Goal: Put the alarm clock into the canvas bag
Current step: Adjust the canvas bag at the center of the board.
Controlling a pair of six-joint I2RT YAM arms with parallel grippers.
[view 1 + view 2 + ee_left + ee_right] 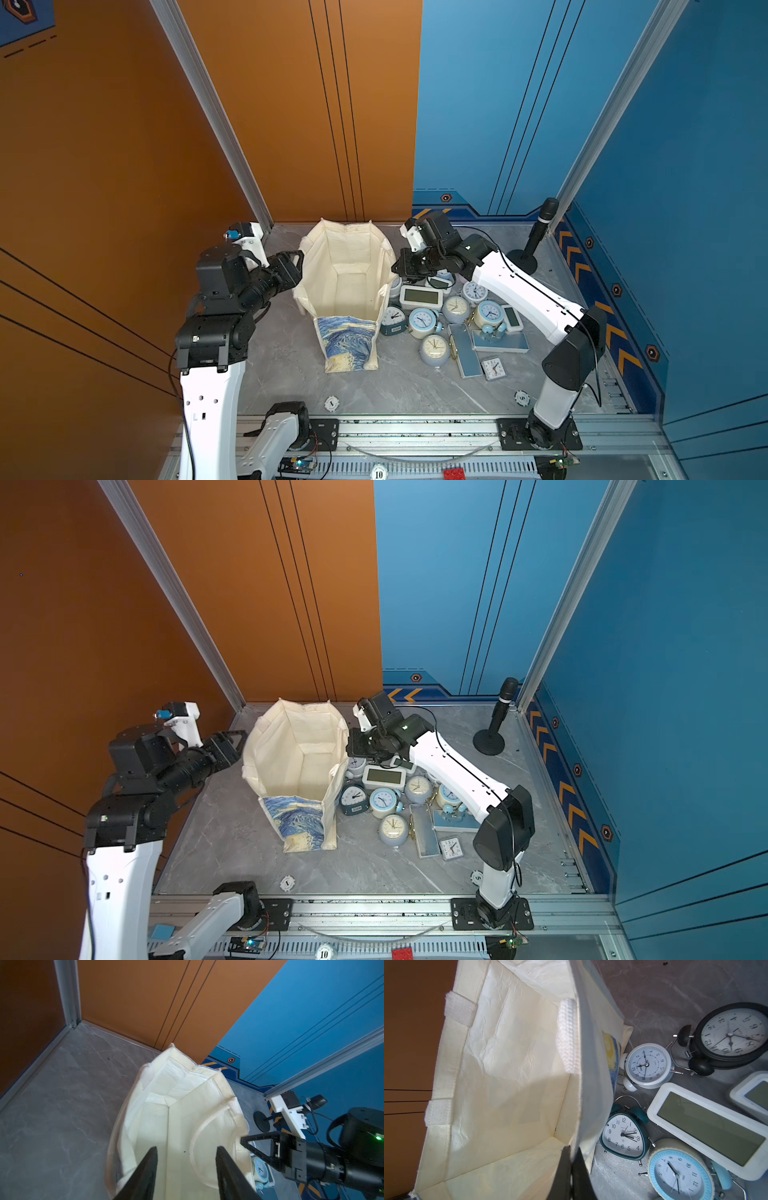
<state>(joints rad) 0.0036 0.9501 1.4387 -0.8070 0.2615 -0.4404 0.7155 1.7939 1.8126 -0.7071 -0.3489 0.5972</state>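
On grey marbled tabletop [286, 370], open canvas bag [347, 345], orange wall [270, 124], blue wall [478, 104]

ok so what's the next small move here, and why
Probably open the right gripper, shut on the canvas bag at its rim, and shift it to the alarm clocks beside it. The bag stands open and empty, and the left gripper, open, is across the bag from the clocks.
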